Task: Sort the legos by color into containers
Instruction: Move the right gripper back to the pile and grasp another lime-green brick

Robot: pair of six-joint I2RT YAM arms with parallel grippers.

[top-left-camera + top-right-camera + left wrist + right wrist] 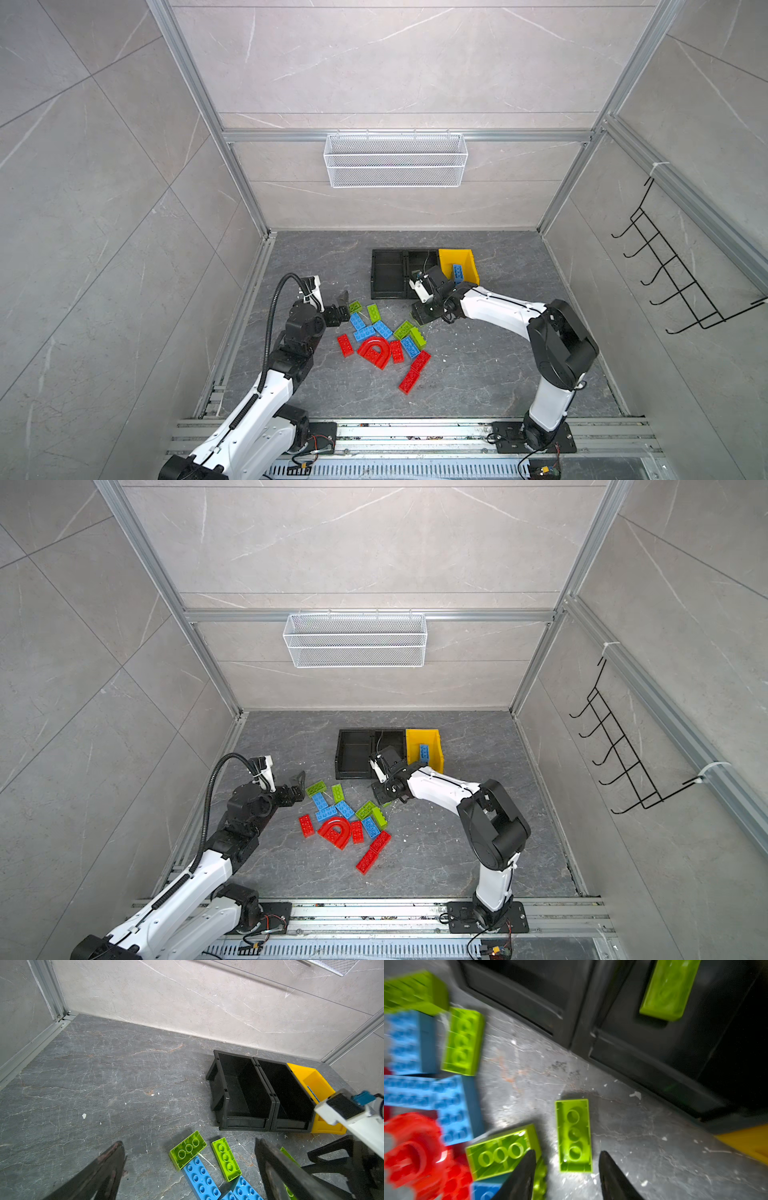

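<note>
Dark grey marbled tabletop (498, 365), scuffed and flecked white. Pale marble-tile walls, aluminium frame. White mesh basket (395, 160) on back wall. Row of containers (388, 274), two black and one yellow, near tabletop's back edge. Blue brick (457, 272) in yellow one. Loose legos (382, 336) scattered mid-tabletop, red arch (375, 351) among them. left gripper (344, 307) at pile's left side, fingers spread, holding nothing. right gripper (566, 1154) low, fingers apart either side of green brick (574, 1126) lying flat, not clamped.
</note>
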